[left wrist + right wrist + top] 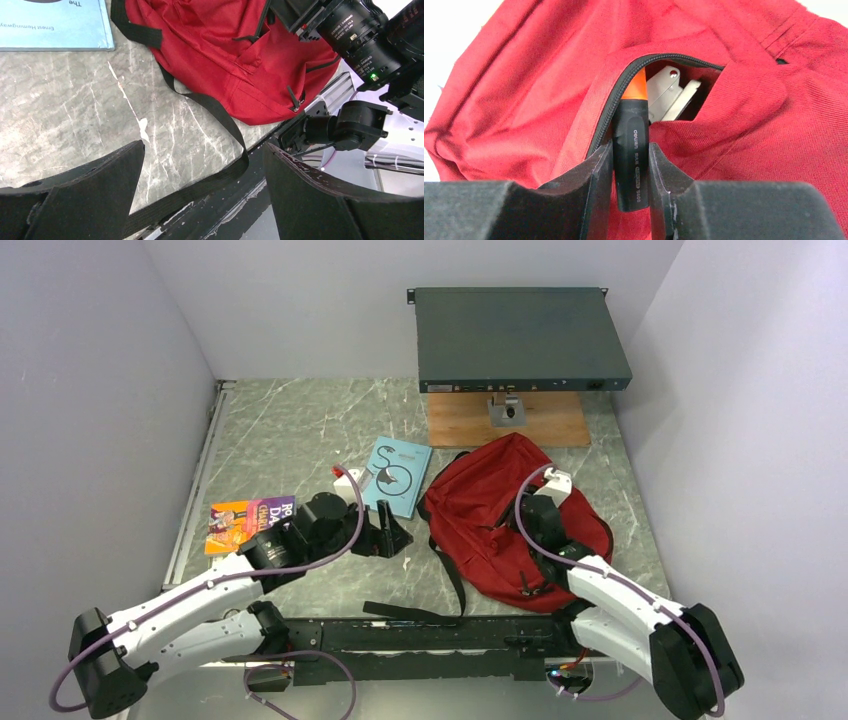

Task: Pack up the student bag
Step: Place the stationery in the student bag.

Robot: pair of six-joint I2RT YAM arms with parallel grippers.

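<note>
The dark red student bag lies at centre right, its black straps trailing toward the near edge. My right gripper is over the bag. In the right wrist view it is shut on a black highlighter with an orange cap. The cap end is inside an open zip pocket, where a pale flat object shows. My left gripper is open and empty, left of the bag. In its wrist view it hovers over a black strap beside the bag.
A light blue book lies left of the bag, also seen in the left wrist view. A colourful book lies further left. A dark flat device stands on a wooden board at the back.
</note>
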